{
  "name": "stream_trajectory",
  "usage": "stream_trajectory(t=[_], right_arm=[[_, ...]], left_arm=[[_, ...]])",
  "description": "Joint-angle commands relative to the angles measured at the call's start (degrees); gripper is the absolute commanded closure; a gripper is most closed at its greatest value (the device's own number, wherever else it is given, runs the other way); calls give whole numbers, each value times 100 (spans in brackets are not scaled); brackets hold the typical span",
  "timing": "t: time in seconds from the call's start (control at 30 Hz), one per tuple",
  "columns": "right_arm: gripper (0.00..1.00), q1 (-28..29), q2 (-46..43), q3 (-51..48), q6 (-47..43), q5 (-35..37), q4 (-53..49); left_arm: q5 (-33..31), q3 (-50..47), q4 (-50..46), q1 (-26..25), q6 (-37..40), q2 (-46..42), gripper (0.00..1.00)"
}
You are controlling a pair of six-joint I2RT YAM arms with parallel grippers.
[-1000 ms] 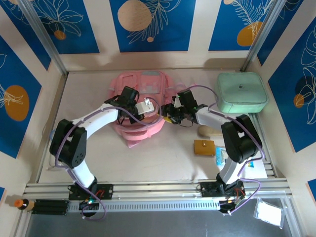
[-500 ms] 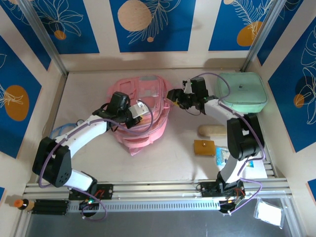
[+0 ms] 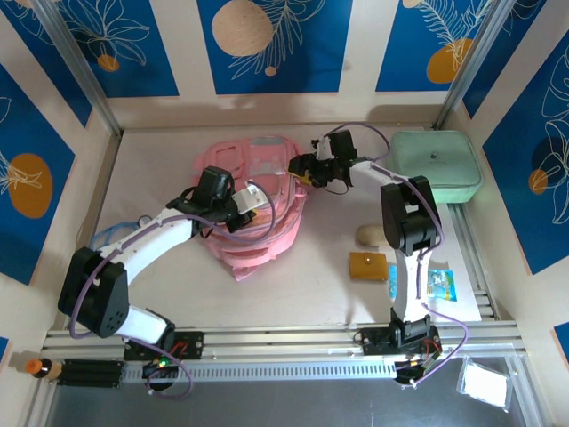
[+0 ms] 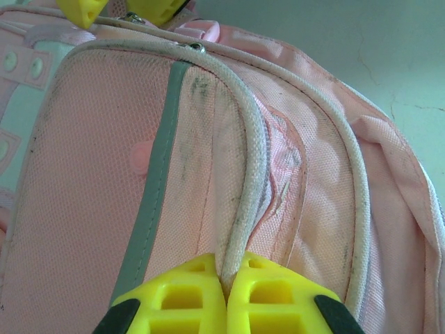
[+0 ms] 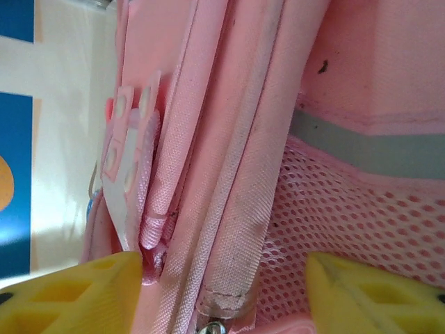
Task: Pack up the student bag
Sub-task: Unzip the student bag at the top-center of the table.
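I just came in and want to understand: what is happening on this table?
Two robot arms work on the pink student bag. The left gripper is shut on the bag's pale piping. The right gripper stands open at the bag's side, one finger on each side of a seam. A mint-green case sits apart.

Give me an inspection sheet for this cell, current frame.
Surface: pale table, no spills seen.
Job's things: student bag lying mid-table.
Clutter: mint-green case, tan oval item, brown square item, blue packet, all right of the bag.
Grippers: left pincer shut on the bag's white piping; right pincer open, straddling the bag's edge.
Cables: purple cables looping loosely along both arms.
Surroundings: blue leaf-print wall panels.
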Motion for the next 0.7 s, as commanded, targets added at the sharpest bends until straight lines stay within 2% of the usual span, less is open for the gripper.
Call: stream_trajectory(t=[0.0, 0.17, 0.3, 0.43, 0.67], right_arm=[[32, -32, 239, 285, -275, -357, -212], [33, 5, 311, 183, -239, -975, -151], [37, -44, 8, -210, -227, -1125, 147], [46, -147, -212, -582, -187, -1470, 542], [61, -126, -273, -800, -253, -1804, 845]], left_arm=[[26, 22, 3, 86, -20, -197, 100], [14, -39, -27, 140, -63, -164, 100], [-56, -57, 7, 170, -52, -183, 100], [-533, -71, -8, 229, 28, -193, 100], [-349, -179, 108, 306, -46, -328, 100]])
